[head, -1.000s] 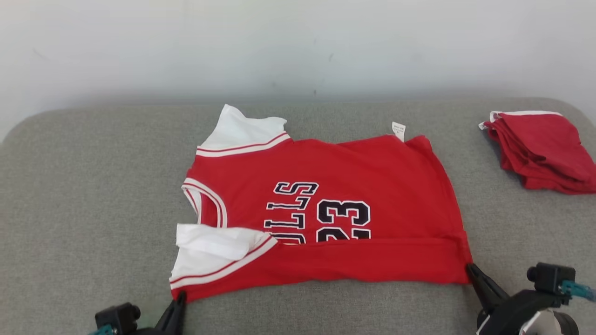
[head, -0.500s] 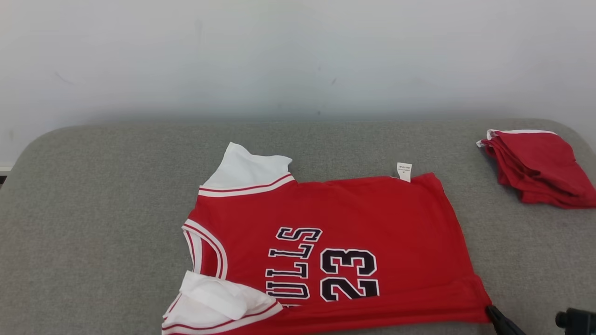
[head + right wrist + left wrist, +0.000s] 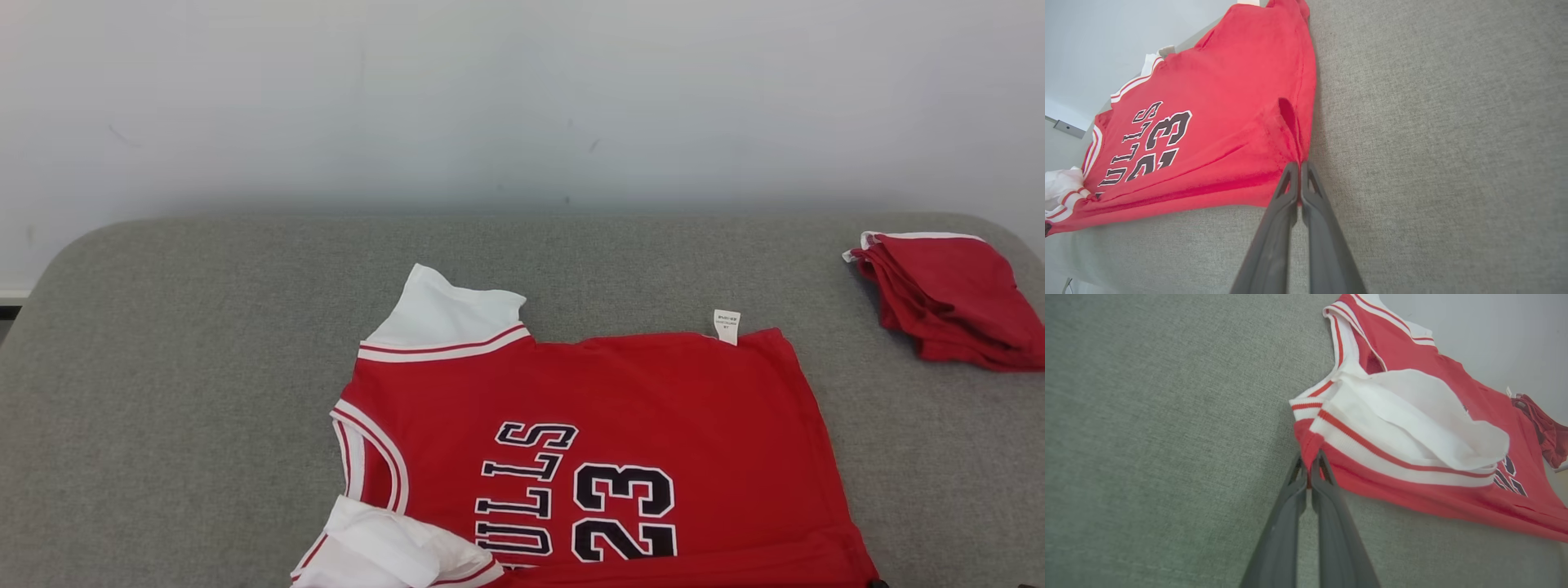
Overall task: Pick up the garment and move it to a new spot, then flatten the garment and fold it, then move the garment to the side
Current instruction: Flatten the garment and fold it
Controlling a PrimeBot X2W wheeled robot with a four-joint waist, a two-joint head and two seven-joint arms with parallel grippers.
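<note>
Red Bulls 23 jersey (image 3: 604,425) dragged toward 6 o'clock on tabletop (image 3: 204,367), farther from folded red pile (image 3: 947,302) at 3 o'clock; head camera also shifted. Jaws of left gripper (image 3: 1309,465) clamped on shoulder corner, right gripper (image 3: 1299,171) likewise on hem corner. Likely flattening pull.

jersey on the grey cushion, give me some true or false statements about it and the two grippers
1. The left gripper is shut on a corner of the jersey, beside the white sleeve. True.
2. The right gripper hangs open above the jersey. False: it is shut on the jersey's hem corner.
3. The jersey bears the number 23. True.
4. The folded red garment lies on top of the jersey. False: it lies apart from it, on the grey cushion, toward the robot's right.
5. A white label sticks out at the jersey's far edge. True.
</note>
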